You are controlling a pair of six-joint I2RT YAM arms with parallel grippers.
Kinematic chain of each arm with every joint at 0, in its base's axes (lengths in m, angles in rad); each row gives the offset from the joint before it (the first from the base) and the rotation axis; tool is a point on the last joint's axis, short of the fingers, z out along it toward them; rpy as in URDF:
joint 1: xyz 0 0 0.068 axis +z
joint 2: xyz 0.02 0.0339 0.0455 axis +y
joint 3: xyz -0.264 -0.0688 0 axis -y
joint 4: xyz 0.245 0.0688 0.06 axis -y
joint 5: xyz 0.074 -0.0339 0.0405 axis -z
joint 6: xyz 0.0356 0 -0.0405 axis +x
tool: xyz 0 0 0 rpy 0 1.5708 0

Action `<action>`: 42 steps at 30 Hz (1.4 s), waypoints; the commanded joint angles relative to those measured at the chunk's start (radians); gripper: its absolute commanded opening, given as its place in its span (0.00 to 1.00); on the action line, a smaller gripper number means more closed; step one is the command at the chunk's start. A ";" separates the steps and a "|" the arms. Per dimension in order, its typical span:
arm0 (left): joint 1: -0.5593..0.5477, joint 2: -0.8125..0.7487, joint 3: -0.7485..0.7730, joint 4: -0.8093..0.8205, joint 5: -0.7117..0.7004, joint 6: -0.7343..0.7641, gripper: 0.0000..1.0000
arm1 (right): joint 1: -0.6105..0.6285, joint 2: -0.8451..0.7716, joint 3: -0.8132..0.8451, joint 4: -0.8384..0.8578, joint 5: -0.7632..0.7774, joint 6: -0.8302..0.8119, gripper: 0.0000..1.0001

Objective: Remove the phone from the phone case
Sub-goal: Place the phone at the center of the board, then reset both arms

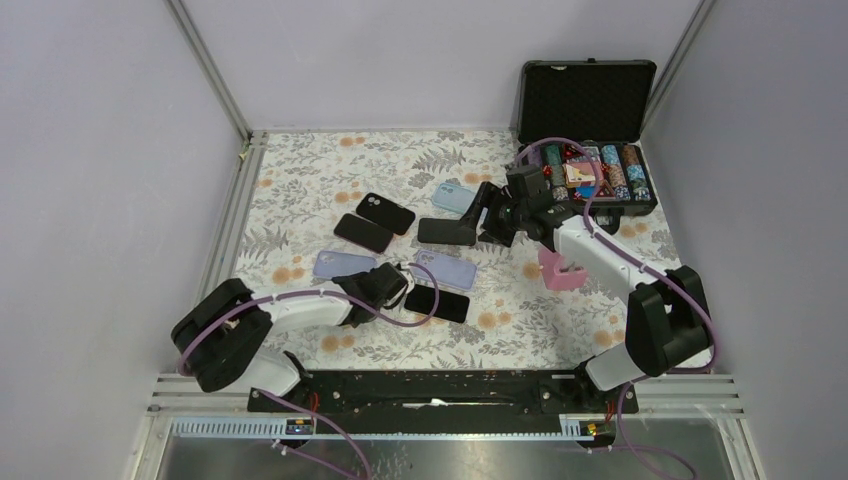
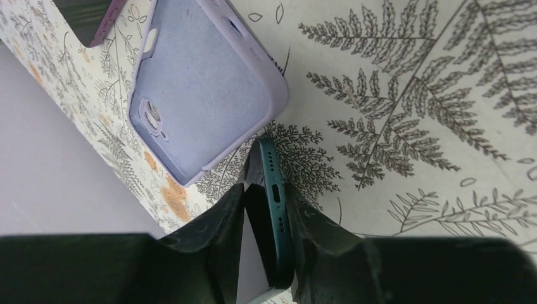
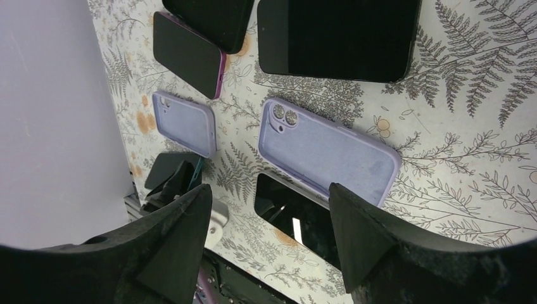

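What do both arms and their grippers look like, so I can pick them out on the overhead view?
Both arms match: the left arm and right arm have white links between bulky black joints. A purple cable loops along each. The left gripper and right gripper have matte black, wedge-shaped fingers tapering to blunt points.

Bright, even light; soft shadows.

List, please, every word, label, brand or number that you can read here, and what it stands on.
No text can be read anywhere.
Chips in the black box: markings too small to read.
Phones and cases: no print shows.
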 commanded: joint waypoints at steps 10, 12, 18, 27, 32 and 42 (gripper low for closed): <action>-0.016 -0.093 0.085 -0.067 0.078 -0.096 0.63 | -0.011 -0.086 -0.005 -0.006 -0.038 -0.013 0.74; -0.016 -0.147 0.101 -0.077 0.105 -0.098 0.71 | -0.011 -0.100 -0.003 -0.020 -0.031 -0.024 0.74; -0.017 -0.329 0.146 -0.099 0.192 -0.113 0.98 | -0.011 -0.153 0.036 -0.086 0.016 -0.067 0.74; -0.012 -0.572 0.385 -0.116 -0.145 -0.419 0.99 | -0.011 -0.356 0.111 -0.171 0.248 -0.240 0.77; -0.011 -0.616 0.706 -0.370 -0.212 -0.610 0.99 | -0.011 -0.495 0.180 -0.220 0.515 -0.364 0.80; -0.012 -0.828 1.049 -0.606 -0.197 -0.769 0.99 | -0.011 -0.735 0.309 -0.336 0.852 -0.541 1.00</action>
